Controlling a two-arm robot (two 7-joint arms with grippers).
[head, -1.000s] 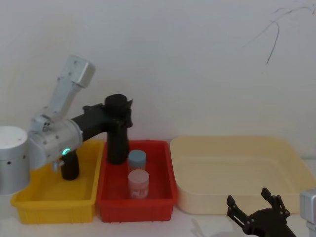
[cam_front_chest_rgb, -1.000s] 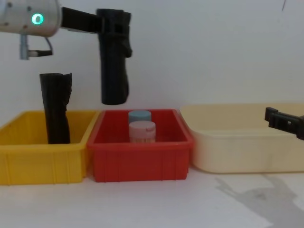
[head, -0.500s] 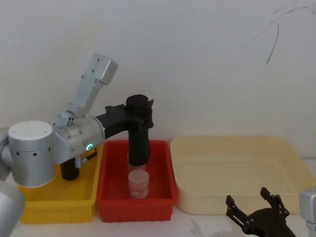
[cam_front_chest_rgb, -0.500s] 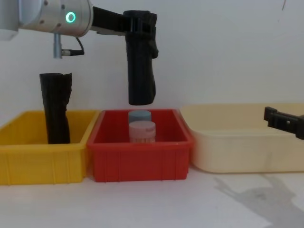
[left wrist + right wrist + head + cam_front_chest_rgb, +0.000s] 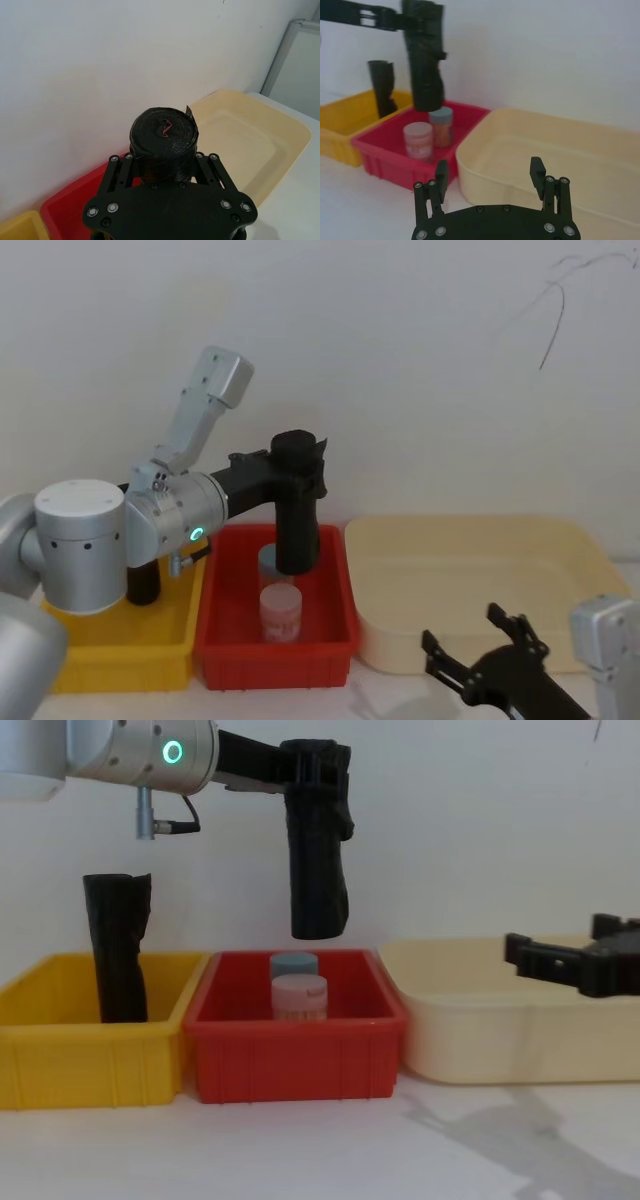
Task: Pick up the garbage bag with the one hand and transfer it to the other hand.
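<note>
Not everything is on show. In the left wrist view the garbage bag (image 5: 164, 132) presents just its rolled top end, the rest of its length tucked behind the gripper's black palm. In the head view the bag's lower end covers the top of the blue-lidded jar (image 5: 267, 562), and the silver arm blocks much of the slimmer black roll (image 5: 143, 582) and the near corner of the yellow bin (image 5: 110, 652). The right gripper (image 5: 465, 635) is cut off by the chest view's right edge.

The left arm reaches level from the upper left of the chest view towards the centre, teal ring glowing. The left gripper (image 5: 318, 765) lies horizontal, its fingers (image 5: 121, 169) clamped either side of the bag near the top, firmly closed on it.

The bag hangs upright, long axis vertical, loose flap jutting towards the right of the frame. Its bottom end floats above the red bin (image 5: 295, 1065), clear of the blue-lidded jar and the pink-lidded jar (image 5: 299, 998) standing inside.

Down at the lower right of the head view, the right gripper sits low in front of the cream tray (image 5: 500, 1040), fingers spread wide with nothing between them, well apart from the bag.
</note>
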